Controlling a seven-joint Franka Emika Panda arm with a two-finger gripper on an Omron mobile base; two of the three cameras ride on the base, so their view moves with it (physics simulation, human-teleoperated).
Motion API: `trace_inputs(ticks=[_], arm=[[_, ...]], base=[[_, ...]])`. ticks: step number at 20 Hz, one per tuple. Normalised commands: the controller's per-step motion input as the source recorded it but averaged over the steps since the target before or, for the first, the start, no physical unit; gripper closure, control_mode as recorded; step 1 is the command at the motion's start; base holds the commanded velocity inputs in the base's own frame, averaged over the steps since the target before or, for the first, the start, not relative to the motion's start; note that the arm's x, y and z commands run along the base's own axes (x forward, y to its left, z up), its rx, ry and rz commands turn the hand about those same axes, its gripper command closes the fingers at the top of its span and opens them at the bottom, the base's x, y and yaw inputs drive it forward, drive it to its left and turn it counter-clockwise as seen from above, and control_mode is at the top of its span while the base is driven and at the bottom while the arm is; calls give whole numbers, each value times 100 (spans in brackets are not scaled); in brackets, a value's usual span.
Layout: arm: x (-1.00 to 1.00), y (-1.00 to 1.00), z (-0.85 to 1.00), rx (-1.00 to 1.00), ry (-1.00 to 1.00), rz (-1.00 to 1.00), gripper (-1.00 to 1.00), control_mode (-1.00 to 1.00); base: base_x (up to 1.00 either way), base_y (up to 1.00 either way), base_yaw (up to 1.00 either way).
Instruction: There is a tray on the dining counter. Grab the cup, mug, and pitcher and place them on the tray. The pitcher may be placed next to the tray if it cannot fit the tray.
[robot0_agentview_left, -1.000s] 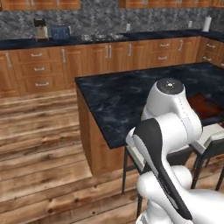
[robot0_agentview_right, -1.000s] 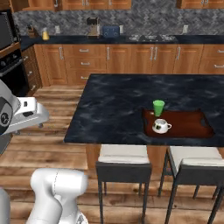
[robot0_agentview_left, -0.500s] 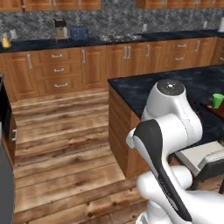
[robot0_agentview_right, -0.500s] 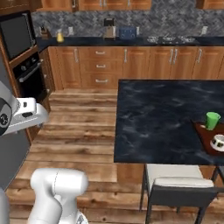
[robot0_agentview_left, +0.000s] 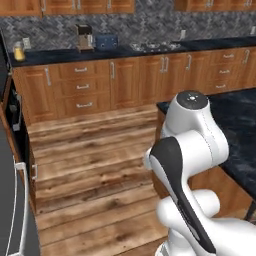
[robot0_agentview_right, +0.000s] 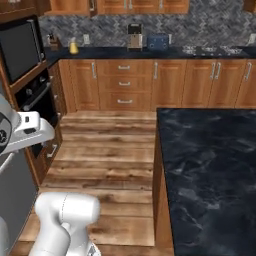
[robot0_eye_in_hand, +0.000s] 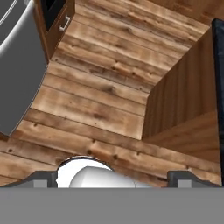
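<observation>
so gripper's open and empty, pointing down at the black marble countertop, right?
Not quite: the gripper is open and empty, but the hand view shows it pointing down at the wooden floor, beside the dining counter, not at its marble top.

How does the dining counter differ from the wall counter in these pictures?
The dining counter has a white-veined black marble top; the wall counter looks plain black. The dining counter stands free on the wooden floor; the wall counter runs along the herringbone backsplash and carries small appliances. Both have brown wooden bases.
</observation>
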Motion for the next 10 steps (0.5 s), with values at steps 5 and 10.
trace_inputs(ticks=[5,10], arm=[[0,0,0,0,0,0,-100,100],[0,0,0,0,0,0,-100,100]], base=[[100,5,0],[100,8,0]])
